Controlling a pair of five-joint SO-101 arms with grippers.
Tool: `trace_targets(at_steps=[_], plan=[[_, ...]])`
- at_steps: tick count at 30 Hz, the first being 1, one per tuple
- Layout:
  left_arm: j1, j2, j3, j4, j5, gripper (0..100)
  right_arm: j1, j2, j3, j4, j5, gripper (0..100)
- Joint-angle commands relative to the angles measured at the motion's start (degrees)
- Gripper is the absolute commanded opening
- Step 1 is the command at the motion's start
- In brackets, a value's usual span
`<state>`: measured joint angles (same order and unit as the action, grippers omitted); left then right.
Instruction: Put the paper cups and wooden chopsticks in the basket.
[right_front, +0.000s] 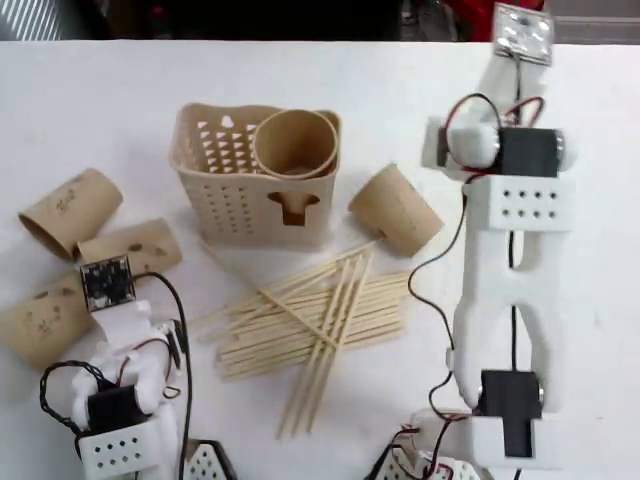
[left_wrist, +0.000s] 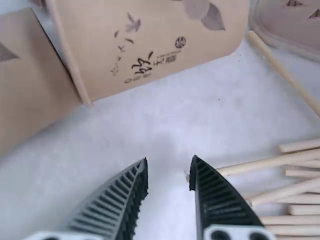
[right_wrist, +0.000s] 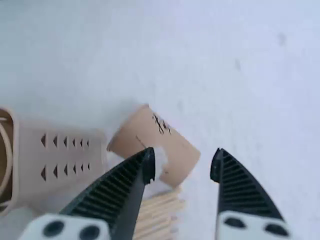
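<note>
A tan perforated basket (right_front: 232, 200) stands at the back middle with one paper cup (right_front: 297, 143) upright inside it. Another cup (right_front: 397, 208) lies on its side just right of the basket. Three more cups (right_front: 70, 210) (right_front: 130, 247) (right_front: 40, 320) lie at the left. Wooden chopsticks (right_front: 310, 310) are piled loosely in front of the basket. My left gripper (left_wrist: 168, 172) is open and empty over bare table, a short way from a printed cup (left_wrist: 145, 45), with chopsticks (left_wrist: 290, 175) beside it. My right gripper (right_wrist: 183, 160) is open and empty above the cup (right_wrist: 155, 142) by the basket (right_wrist: 50, 160).
The left arm (right_front: 110, 400) sits at the front left next to the lying cups. The right arm (right_front: 510, 250) stretches along the right side toward the back edge. The white table (right_front: 560, 120) is bare at the far right and the back left.
</note>
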<state>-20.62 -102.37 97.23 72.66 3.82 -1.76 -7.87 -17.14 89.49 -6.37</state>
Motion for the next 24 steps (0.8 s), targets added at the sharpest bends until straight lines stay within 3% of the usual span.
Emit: trace_targets(at_steps=[1, 7, 16, 24], plan=[[-0.57, -0.40, -0.18, 0.18, -0.44, 15, -1.45, -7.87, -3.43, 6.81, 4.75, 19.1], [-0.57, -0.40, -0.18, 0.18, -0.44, 15, -9.19, -18.42, -3.87, 7.34, 5.89, 19.2], [-0.57, -0.40, -0.18, 0.18, -0.44, 15, -37.93, -26.33, -3.78, 4.79, 6.24, 19.3], [-0.57, -0.40, -0.18, 0.18, -0.44, 15, -52.09, -26.59, -3.87, -1.10, 6.24, 19.1]])
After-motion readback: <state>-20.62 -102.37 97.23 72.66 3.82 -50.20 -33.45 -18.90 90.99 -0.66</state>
